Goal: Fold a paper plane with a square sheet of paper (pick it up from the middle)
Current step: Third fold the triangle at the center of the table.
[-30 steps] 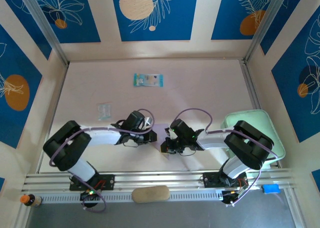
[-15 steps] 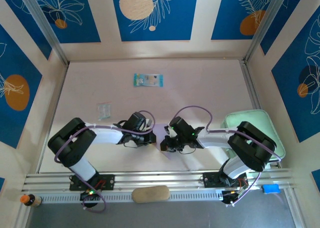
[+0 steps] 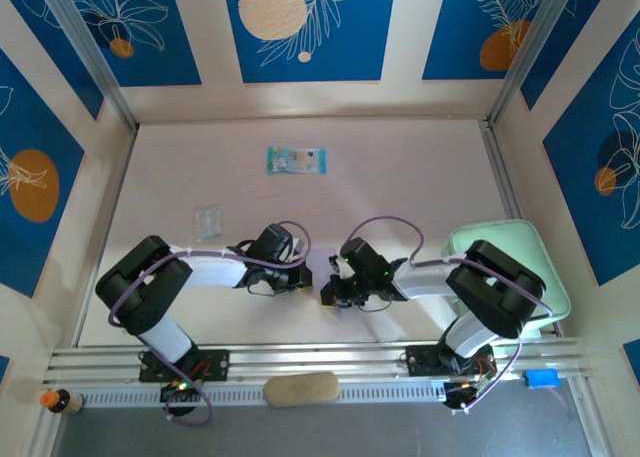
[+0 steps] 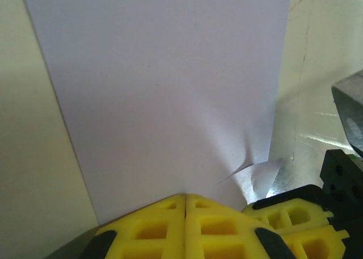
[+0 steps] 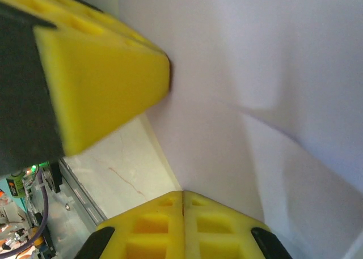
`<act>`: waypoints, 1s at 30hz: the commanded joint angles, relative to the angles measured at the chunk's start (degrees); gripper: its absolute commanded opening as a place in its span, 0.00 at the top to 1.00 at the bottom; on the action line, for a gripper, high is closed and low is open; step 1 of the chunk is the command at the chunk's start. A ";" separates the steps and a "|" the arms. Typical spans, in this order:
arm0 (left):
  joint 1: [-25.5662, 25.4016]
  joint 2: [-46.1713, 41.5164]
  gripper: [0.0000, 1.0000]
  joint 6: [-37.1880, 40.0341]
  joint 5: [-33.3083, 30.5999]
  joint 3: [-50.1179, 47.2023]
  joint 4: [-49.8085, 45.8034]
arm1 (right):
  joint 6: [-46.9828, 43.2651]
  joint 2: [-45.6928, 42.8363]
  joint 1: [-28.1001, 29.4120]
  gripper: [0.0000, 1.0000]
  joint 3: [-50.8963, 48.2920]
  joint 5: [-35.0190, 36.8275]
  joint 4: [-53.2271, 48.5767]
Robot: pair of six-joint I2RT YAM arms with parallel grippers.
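The pale lilac sheet of paper (image 4: 164, 89) lies between my two grippers near the table's front middle. My left gripper (image 4: 185, 195) is shut, its yellow pads pinching the sheet's near edge. My right gripper (image 5: 182, 192) is shut on another edge of the same sheet (image 5: 261, 111), which bends in soft creases. The left gripper's yellow finger (image 5: 102, 83) presses the paper from the upper left of the right wrist view. From above, the left gripper (image 3: 304, 275) and right gripper (image 3: 330, 292) nearly touch. The paper's outline is cut off, so I cannot tell whether it has the paper plane's shape.
A blue-green printed packet (image 3: 296, 160) lies at the far middle and a small clear packet (image 3: 208, 221) at the left. A mint-green tray (image 3: 520, 245) sits at the right behind the right arm. A tan oblong object (image 3: 300, 388) rests on the front rail.
The left gripper's jaws have closed the last bit. The left arm's elbow has shifted slightly right. Both grippers stay close together at the front middle.
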 commanded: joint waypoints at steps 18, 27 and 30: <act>0.77 0.59 0.99 1.38 -4.61 -0.64 -6.77 | 2.23 -14.54 0.42 0.97 -9.46 0.78 -10.82; 0.93 0.48 0.99 1.53 -5.07 -0.82 -6.62 | -0.91 -11.97 -0.88 0.95 -0.12 -1.45 -9.73; 0.85 -0.24 0.99 1.21 -5.19 -1.12 -6.36 | -1.50 -6.48 -0.35 0.96 2.78 -2.54 -6.84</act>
